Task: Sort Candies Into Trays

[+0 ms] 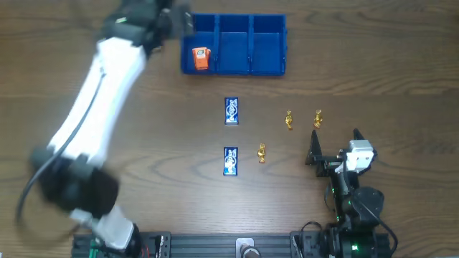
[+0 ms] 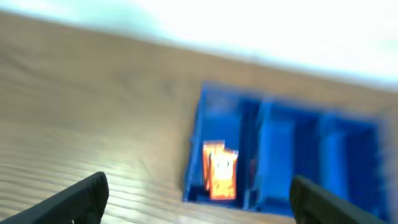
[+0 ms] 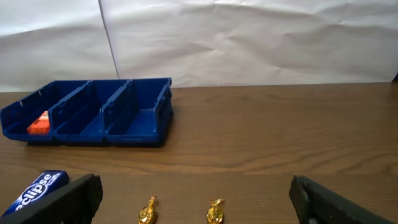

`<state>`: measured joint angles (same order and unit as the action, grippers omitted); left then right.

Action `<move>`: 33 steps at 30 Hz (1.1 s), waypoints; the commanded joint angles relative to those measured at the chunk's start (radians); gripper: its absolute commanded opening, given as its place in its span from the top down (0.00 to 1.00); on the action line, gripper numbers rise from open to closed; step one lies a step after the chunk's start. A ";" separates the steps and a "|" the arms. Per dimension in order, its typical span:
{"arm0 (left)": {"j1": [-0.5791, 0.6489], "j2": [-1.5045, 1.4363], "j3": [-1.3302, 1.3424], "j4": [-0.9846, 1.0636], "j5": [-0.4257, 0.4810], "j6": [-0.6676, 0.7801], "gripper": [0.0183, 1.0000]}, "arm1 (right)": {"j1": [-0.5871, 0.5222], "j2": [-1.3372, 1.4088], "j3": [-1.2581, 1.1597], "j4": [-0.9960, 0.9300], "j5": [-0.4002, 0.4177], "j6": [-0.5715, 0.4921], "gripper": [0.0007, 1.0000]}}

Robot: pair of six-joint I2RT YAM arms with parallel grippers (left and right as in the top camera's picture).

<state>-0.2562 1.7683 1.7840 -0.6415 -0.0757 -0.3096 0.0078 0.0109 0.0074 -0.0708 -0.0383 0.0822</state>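
Observation:
A blue tray (image 1: 251, 69) with three compartments stands at the far middle of the table. Two orange candies lie in its left compartment. Two blue candy packs (image 1: 231, 111) (image 1: 230, 160) and three gold candies (image 1: 289, 120) (image 1: 318, 118) (image 1: 261, 153) lie on the wood nearer me. My left gripper (image 1: 183, 23) hangs at the tray's left end, open and empty; its wrist view looks down on the tray (image 2: 258, 149) and the orange candies (image 2: 219, 171). My right gripper (image 1: 335, 142) is open and empty, raised beside the gold candies (image 3: 147, 211) (image 3: 215, 211).
The left arm's white link (image 1: 93, 115) stretches diagonally over the table's left side. A white sheet (image 3: 249, 37) backs the table's far edge. In the right wrist view the tray (image 3: 140, 127) and one blue pack (image 3: 34, 190) lie ahead.

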 commanded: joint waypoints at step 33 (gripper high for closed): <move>0.191 -1.765 -1.735 0.701 0.157 0.153 0.00 | -0.010 -0.006 0.000 -0.010 -0.008 -0.012 0.00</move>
<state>-0.0689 0.0166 0.0998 0.0216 0.0429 -0.1810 0.0078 0.0109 0.0074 -0.0708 -0.0383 0.0822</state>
